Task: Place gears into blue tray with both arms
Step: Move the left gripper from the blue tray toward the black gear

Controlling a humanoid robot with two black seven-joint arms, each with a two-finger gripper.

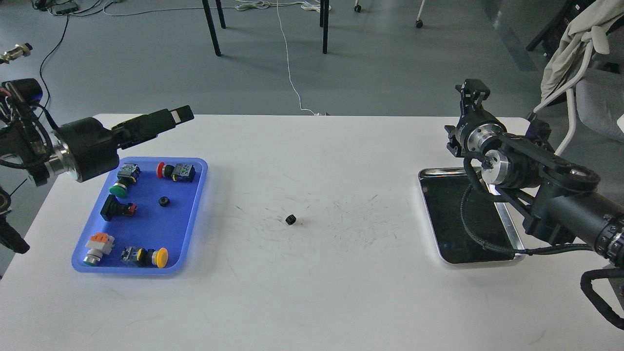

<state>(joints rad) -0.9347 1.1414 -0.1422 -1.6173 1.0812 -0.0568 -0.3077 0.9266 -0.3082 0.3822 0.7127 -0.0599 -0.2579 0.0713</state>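
One tiny black gear (164, 201) lies inside the blue tray (152, 234) at the table's left, among several push-button switches. A second gear (291, 220) rests alone on the white table near its middle, far from both grippers. My left gripper (168, 118) hovers above the tray's far edge and points right. Its fingers line up as one dark bar, so no gap shows. My right gripper (471, 93) is raised at the far right beyond the silver tray. It is small and end-on, and nothing shows in it.
A shiny silver tray (430, 172) with a dark inside sits at the right, partly under my right arm (560, 204) and its cables. Switches with red (168, 170), green (119, 186) and yellow (155, 257) caps fill the blue tray. Chair legs and cords lie beyond the table.
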